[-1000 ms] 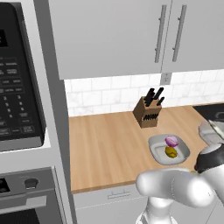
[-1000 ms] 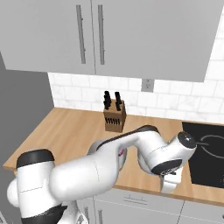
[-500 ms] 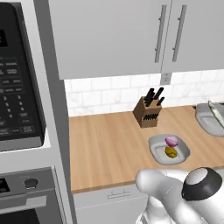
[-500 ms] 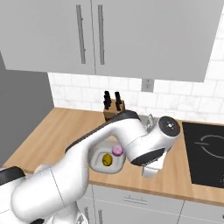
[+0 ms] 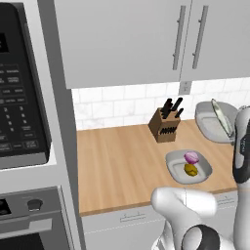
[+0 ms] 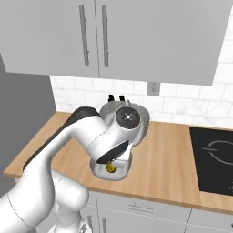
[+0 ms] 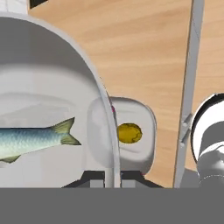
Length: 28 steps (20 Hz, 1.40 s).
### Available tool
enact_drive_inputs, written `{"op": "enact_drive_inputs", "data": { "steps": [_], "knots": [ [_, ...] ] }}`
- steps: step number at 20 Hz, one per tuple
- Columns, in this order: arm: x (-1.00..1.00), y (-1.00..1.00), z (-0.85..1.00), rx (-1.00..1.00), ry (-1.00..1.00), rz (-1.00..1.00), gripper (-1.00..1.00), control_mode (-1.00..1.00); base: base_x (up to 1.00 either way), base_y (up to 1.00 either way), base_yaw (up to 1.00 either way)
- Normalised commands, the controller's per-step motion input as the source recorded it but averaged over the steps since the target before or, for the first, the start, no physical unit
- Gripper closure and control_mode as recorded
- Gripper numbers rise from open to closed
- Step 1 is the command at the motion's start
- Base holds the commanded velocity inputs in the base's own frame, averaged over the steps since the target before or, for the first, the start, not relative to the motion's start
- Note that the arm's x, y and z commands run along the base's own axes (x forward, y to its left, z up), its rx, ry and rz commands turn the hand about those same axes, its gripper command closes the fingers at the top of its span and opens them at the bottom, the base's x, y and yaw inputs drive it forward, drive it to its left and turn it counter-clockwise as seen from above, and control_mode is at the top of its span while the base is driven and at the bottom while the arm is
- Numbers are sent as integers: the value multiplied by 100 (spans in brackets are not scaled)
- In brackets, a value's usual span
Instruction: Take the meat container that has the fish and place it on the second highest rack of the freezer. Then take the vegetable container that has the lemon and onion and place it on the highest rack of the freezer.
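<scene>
1. The robot's gripper (image 7: 112,177) has its jaws drawn nearly together on the rim of the meat container (image 7: 48,87), whose thin wall edge runs down between the two dark tips at the 6 o'clock edge of the hand view. The grip on the rim rather than the body looks chosen because the tray is too wide to span.

2. In the left base view the meat container (image 5: 213,122) is held up in the air at about 3 o'clock, tilted toward the camera, above the wooden counter (image 5: 122,161). The lift appears meant to clear the counter items before a swing to the freezer.

3. The fish (image 7: 30,140) lies inside the held tray at 9 o'clock in the hand view, tail toward the centre. Because the tray hangs from one edge, the fish could slide if the tilt grows.

4. The vegetable container (image 5: 188,166) sits flat on the counter below the held tray, left in place for the second half of the task. The onion (image 5: 192,156) and the lemon (image 5: 191,169) rest in it just beside each other.

5. A knife block (image 5: 164,125) stands at the backsplash, near 12 o'clock of the vegetable container and apart from it.

6. By this reading the first carry is under way; nothing is yet on a rack.
</scene>
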Motion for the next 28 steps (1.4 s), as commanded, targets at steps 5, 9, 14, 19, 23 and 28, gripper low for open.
{"op": "enact_drive_inputs", "data": {
  "steps": [5, 9, 14, 19, 23, 28],
  "knots": [
    [0, 99, 33, -2, -6, 7, 100, -100, 0, 0, 0],
    [0, 96, 20, -19, 8, 5, 100, -100, 0, 0, 0],
    [0, 70, -8, -8, 17, 1, 100, -100, 0, 0, 0],
    [-1, 16, -6, 0, 0, -1, 100, -100, 0, 0, 0],
    [-4, 0, -22, 5, 0, -2, 100, -100, 0, 0, 0],
    [-13, 0, -20, 1, -3, -1, 100, -100, 0, 0, 0]
  ]
}}
